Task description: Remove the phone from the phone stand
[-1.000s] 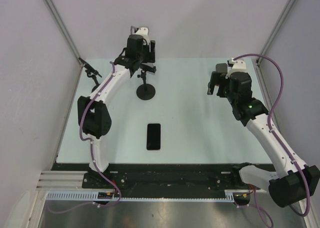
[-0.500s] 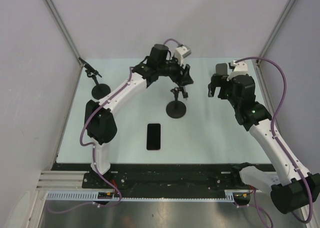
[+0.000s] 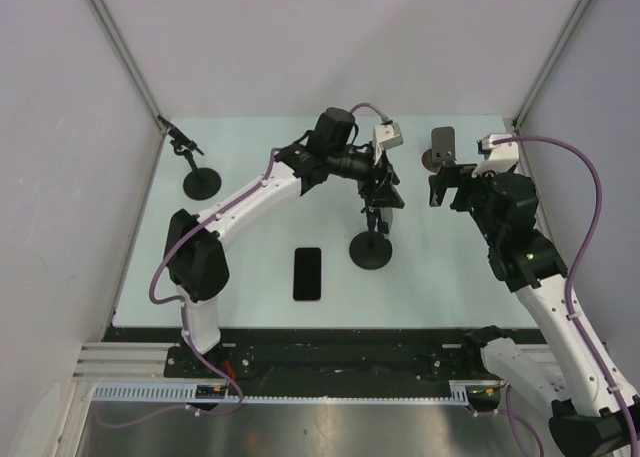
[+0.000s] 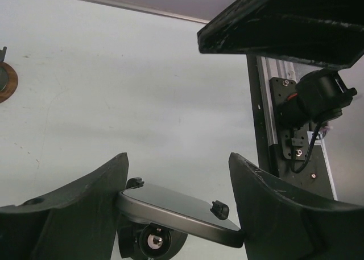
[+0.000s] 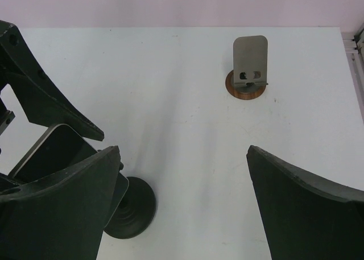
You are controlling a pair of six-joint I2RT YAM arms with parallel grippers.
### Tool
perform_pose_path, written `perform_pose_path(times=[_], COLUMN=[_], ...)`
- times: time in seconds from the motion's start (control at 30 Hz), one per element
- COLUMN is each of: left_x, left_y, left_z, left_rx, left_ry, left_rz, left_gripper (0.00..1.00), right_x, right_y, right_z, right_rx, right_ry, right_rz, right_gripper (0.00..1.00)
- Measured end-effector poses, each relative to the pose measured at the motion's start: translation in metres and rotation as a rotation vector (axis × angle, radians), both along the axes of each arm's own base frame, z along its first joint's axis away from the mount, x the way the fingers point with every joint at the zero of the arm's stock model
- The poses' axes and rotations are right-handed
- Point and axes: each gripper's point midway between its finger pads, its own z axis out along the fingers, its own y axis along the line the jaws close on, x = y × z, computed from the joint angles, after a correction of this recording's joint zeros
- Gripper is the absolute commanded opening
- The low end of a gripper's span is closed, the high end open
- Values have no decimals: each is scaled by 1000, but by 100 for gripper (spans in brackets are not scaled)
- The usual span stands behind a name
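Note:
A dark phone with a grey rim sits in the clips of a black phone stand with a round base, right of the table's middle. My left gripper reaches over the stand. In the left wrist view the gripper is open, its fingers either side of the phone, with the stand's ball joint below. The right wrist view shows the phone and the stand's base at lower left. My right gripper is open and empty, just right of the stand, its fingers wide apart.
A second black phone lies flat on the table, left of the stand. An empty black stand is at the back left. A flat metal stand on a brown disc is at the back right; it also shows in the right wrist view.
My left arm has swung right and toward the front, taking the stand and phone from the back centre to right of the middle. My right arm has shifted slightly right.

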Motion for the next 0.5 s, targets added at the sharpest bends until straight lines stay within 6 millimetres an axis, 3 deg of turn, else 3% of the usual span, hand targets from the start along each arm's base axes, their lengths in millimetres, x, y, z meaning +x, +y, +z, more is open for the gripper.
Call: perform_pose_path(times=[0.13,0.33,0.5], left_x=[-5,-18,-20], left_y=[5,18,33], left_z=[7,50,82], left_rx=[-7,-66,-103], left_ry=[0,-67,-111], left_rz=[-2,8,76], left_gripper=[100,100,100], right_x=[-9,-20,-30], right_y=[-2,4,22], right_z=[4,0,-9], right_rx=[-7,-21,-39], right_ry=[-12,8,39], right_rz=[13,70,198], right_gripper=[100,99,100])
